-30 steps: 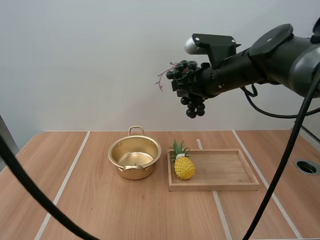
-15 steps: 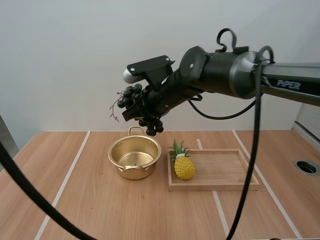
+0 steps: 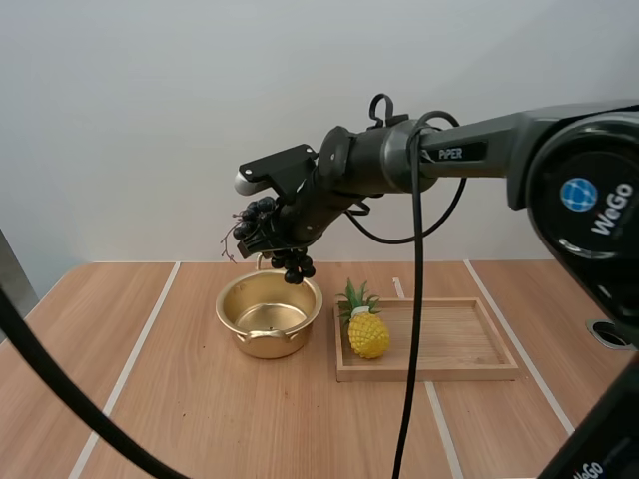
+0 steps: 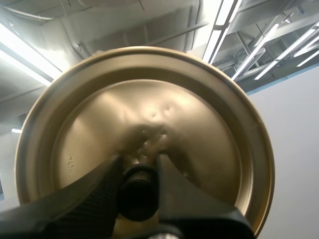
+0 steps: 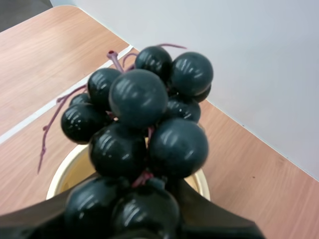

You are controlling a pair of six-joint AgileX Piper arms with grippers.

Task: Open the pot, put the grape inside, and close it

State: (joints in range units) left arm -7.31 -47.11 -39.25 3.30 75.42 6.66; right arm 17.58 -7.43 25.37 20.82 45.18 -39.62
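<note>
The gold pot (image 3: 269, 314) stands open on the table, left of the wooden tray. My right gripper (image 3: 268, 237) hangs just above the pot's far rim, shut on a bunch of dark grapes (image 3: 262, 226); a few grapes dangle close over the rim. In the right wrist view the grapes (image 5: 142, 129) bulge out past the fingers, with the pot's rim (image 5: 62, 172) showing beneath them. My left gripper (image 4: 140, 186) is shut on the black knob (image 4: 139, 191) of the gold lid (image 4: 144, 134), whose top faces the camera.
A wooden tray (image 3: 449, 339) lies right of the pot, with a yellow toy pineapple (image 3: 365, 327) standing in its left end. A round hole (image 3: 612, 332) is set in the table at the right edge.
My right arm has swung left and down with the grapes, from high above the tray to just over the pot. The pot and the pineapple have not moved.
</note>
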